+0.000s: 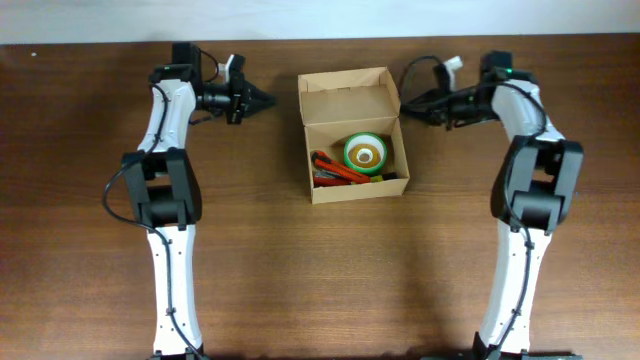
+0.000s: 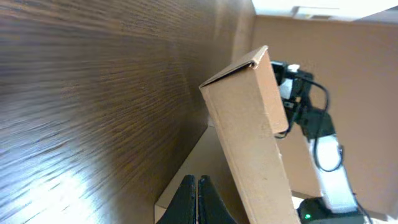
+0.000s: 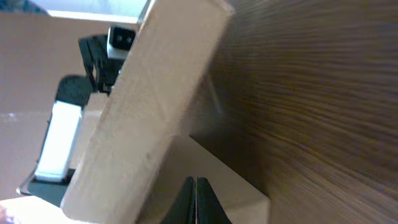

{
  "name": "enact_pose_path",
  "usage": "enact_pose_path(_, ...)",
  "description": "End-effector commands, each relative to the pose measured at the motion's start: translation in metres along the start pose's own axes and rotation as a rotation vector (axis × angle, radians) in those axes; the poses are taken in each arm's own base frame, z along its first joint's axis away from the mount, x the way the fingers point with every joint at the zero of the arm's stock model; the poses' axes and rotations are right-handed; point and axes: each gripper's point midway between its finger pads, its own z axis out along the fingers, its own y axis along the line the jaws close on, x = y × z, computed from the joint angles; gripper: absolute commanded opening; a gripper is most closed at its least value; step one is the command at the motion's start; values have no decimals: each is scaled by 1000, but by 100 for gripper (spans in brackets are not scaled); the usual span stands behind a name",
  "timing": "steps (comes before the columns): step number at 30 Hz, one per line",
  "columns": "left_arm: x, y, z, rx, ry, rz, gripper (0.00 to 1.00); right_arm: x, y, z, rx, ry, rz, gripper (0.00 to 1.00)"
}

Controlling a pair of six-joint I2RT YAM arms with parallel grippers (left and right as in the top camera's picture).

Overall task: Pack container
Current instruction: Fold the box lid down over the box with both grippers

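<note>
The cardboard box (image 1: 332, 192) sits on the wooden table (image 1: 300, 280), toward the far edge and about midway between the two arms. It is plain tan-brown with unmarked sides. Its flap lid (image 1: 345, 95) stands open, tilted back on the far side. Inside lies a green roll of tape (image 1: 365, 152) with a pale core. Beside the roll, in the near left corner, are a few orange-red items (image 1: 335, 170). They could be pens or cutters, but from above they are too small to tell.

The left arm (image 1: 165, 170) reaches up along the left side of the table and bends inward at the wrist. The left gripper (image 1: 268, 100) points sideways at the box's left wall, near it but not touching. Its jaws are pressed together and hold nothing; in the left wrist view the black fingers (image 2: 188, 200) meet tip to tip.

The right arm (image 1: 530, 170) mirrors this pose. The right gripper (image 1: 410, 103) is aimed at the box's right wall, just beside the open flap. It too is fully closed and empty, its fingers (image 3: 188, 199) meeting in the right wrist view.
</note>
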Motion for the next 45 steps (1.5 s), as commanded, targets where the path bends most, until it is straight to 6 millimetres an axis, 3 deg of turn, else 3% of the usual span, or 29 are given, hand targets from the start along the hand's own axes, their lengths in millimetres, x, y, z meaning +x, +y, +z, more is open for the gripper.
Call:
enact_pose_path(1,13,21,29,-20,53,-14,2,0,4,6,-4,9,-36,3)
enact_pose_path(3,23,27,51,-23,95,-29,2,0,4,6,-4,10,-33,3)
enact_pose_path(7,25,23,72,-18,112,2,2,2,4,6,-4,15,-22,4)
enact_pose_path(12,12,6,75,50,89,52,2,5,5,9,-6,25,-12,4)
enact_pose_path(20,4,-21,84,139,83,238,2,9,25,16,-96,42,-48,4)
enact_pose_path(24,1,-60,81,224,90,393,2,2,44,14,-127,37,-89,3)
enact_pose_path(27,-5,-101,73,244,64,519,2,-11,71,7,-128,21,-157,4)
enact_pose_path(30,-5,-127,67,261,55,572,2,-19,99,0,-122,10,-224,4)
enact_pose_path(34,16,-152,77,311,122,591,2,-1,105,-2,58,82,-300,4)
enact_pose_path(40,35,-191,86,286,115,688,2,18,115,-7,80,139,-325,4)
enact_pose_path(45,60,-182,71,118,112,711,2,17,129,-16,129,131,-370,4)
